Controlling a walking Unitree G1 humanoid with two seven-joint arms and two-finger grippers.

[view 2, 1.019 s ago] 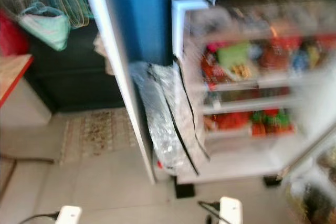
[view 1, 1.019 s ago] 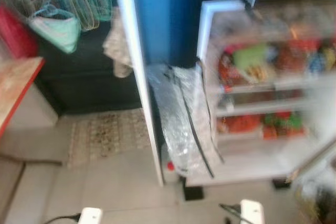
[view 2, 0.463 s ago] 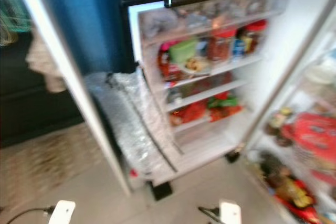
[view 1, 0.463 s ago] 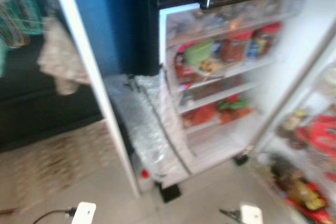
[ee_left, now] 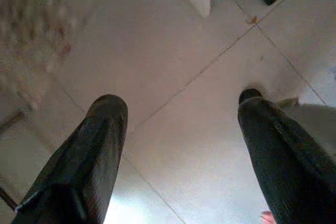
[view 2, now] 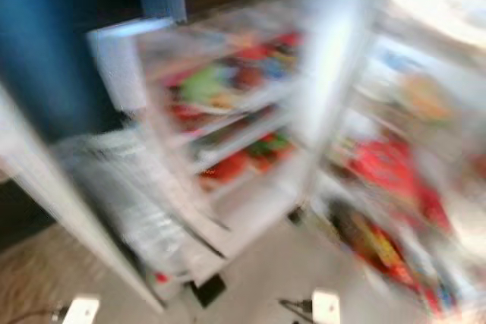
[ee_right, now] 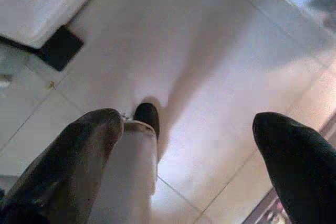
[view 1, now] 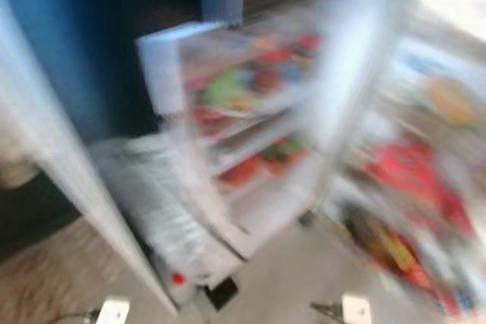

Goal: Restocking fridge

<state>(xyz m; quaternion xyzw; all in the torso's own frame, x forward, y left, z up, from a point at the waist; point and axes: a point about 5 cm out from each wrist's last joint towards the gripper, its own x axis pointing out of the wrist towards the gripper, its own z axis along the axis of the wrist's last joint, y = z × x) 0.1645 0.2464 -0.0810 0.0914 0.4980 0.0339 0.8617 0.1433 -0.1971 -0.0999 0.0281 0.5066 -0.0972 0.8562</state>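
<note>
Both hands hang low and carry nothing: the left hand (ee_left: 176, 145) has its black fingers (ee_left: 89, 161) spread wide over pale floor tiles (ee_left: 173, 51), and the right hand (ee_right: 186, 156) is spread likewise above the same floor. Beyond them stands the open fridge (view 1: 243, 119), its shelves (view 1: 250, 134) already showing red and green goods, with the door rack (view 1: 410, 202) of red packets at the robot's right. Restocking looks barely begun, I judge, since no item is in either hand. Heavy motion blur smears the head views, so individual products cannot be made out.
</note>
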